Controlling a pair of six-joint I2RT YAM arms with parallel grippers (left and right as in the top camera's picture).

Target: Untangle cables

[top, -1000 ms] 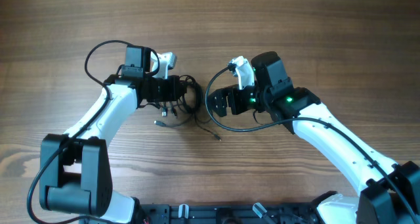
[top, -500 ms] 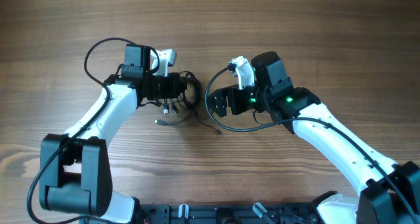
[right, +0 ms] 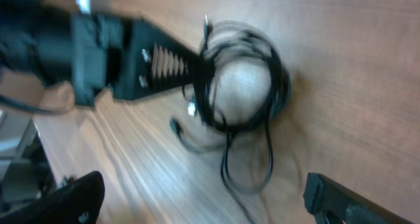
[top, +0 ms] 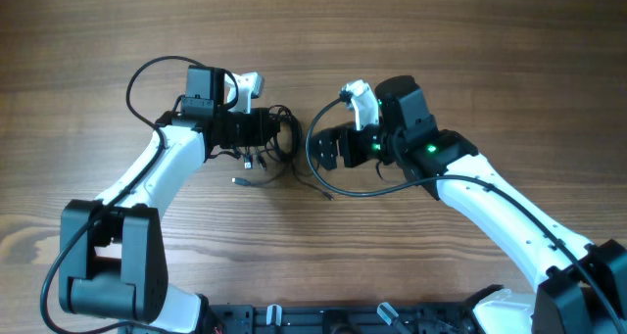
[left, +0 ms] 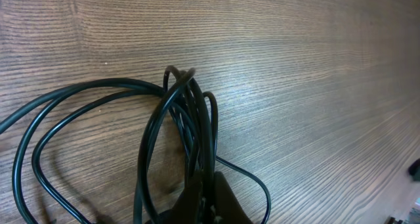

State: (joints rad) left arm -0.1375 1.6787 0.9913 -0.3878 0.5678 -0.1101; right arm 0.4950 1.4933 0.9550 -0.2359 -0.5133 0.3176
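The cables (top: 284,140) are thin black cords bunched in a small coil at the table's middle, with plug ends (top: 239,182) trailing toward the front. My left gripper (top: 270,131) is shut on the coil's left side. In the left wrist view its fingertips (left: 226,201) pinch several strands of the cables (left: 190,112), whose loops spread to the left. My right gripper (top: 321,150) is open just right of the coil and touches nothing. The blurred right wrist view shows the cables (right: 244,79) beyond my wide-apart right fingers (right: 335,199), with the left gripper (right: 161,65) clamped on them.
A loose cord tail (top: 319,191) lies on the wood in front of the coil. A thick black arm wire (top: 312,158) loops beside my right gripper. Bare wooden table (top: 441,40) lies all around.
My right arm has barely moved. The left gripper and the coil have hardly moved.
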